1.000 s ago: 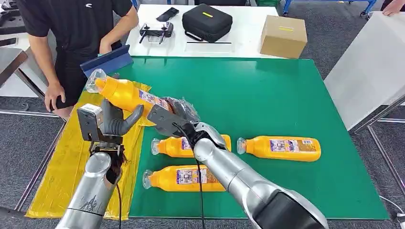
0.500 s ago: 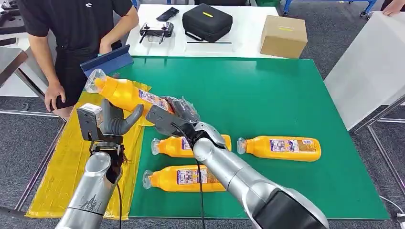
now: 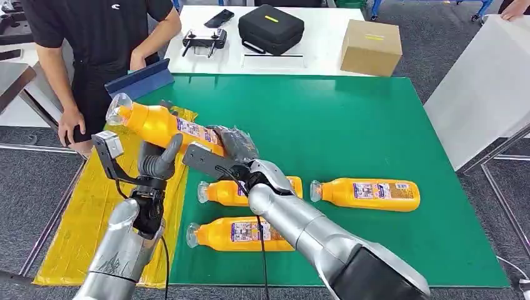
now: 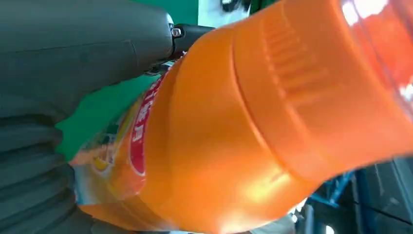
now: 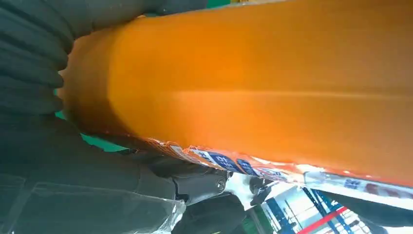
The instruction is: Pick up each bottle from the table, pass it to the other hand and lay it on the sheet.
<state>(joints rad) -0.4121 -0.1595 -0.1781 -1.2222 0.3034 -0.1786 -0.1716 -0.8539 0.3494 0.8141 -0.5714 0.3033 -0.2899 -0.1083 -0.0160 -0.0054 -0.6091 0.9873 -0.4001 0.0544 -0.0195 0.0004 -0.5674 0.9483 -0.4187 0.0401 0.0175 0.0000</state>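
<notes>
Bottle (image 3: 159, 125), orange, clear-capped: held in the air at ten o'clock over the counter's (image 3: 350, 119) green mat, cap pointing out above the yellow sheet (image 3: 81, 212), evidently mid-handover. Right robot hand (image 3: 228, 150) wraps its base end; left robot hand (image 3: 156, 164) reaches up beneath the body, thumb against it, though whether it truly grips cannot be told. Three bottles (image 3: 365, 194) lie at five o'clock, two partly hidden behind the right arm.
</notes>
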